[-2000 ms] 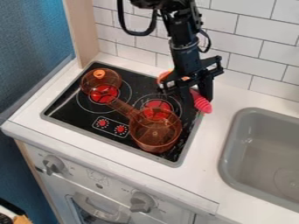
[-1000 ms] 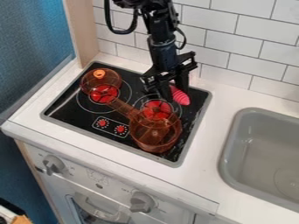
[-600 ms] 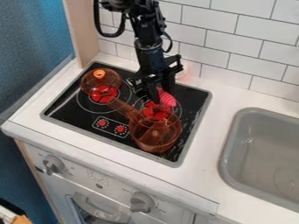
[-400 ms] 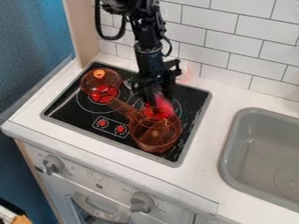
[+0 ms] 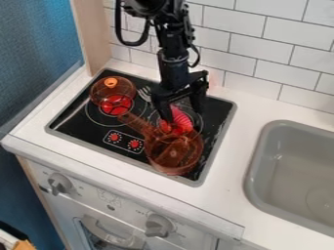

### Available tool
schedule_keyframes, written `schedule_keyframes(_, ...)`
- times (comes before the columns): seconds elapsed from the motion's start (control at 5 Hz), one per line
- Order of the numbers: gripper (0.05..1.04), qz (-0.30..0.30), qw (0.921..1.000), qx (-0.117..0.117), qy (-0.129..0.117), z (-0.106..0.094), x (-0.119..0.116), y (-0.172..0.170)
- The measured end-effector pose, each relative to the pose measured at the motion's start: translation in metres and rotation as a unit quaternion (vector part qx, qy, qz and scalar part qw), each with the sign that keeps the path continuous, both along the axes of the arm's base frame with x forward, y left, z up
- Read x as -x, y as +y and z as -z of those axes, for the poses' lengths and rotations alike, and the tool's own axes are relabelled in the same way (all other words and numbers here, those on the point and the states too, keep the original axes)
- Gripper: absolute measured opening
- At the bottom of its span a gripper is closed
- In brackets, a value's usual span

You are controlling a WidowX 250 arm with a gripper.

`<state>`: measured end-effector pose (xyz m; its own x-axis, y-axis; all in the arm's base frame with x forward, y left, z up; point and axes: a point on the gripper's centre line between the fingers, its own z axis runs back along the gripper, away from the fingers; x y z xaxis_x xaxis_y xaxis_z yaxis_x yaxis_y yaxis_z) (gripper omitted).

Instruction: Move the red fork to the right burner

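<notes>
Overhead, above the right burner (image 5: 165,128), we see the gripper (image 5: 183,116) pointing down with its fingers spread wide, a clear gap between them. Between the fingers, as we look at it, shows the handle of the red fork (image 5: 180,119), and we cannot tell whether either finger touches it. We find that handle over the right burner, while the metal tines come out on the other side of the gripper, toward the back left, just beside the orange lid (image 5: 108,93).

Nearer to us, we see the clear orange pan (image 5: 174,154) overlapping the front of the right burner, its handle slanting back toward the left burner (image 5: 119,110). Over the back part of that left burner we see the see-through lid with its bright orange knob. All of these sit over the black stovetop (image 5: 81,128), which is set in the white tabletop (image 5: 244,114).

Farther out, we have the grey sink (image 5: 293,166) at our right, white wall tiles (image 5: 251,51) behind, and two grey knobs (image 5: 158,225) on the front panel below.
</notes>
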<state>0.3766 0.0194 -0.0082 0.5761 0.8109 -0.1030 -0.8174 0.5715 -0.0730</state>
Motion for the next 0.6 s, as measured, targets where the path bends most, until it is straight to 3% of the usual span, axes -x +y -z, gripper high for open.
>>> schedule_keyframes(0.2, 1.001, 0.027, 0.9996, -0.011, 0.006, -0.003, 0.0, 0.0)
schedule_keyframes(0.6, 1.001, 0.089, 0.9939, -0.05, -0.04, -0.051, -0.011, -0.006)
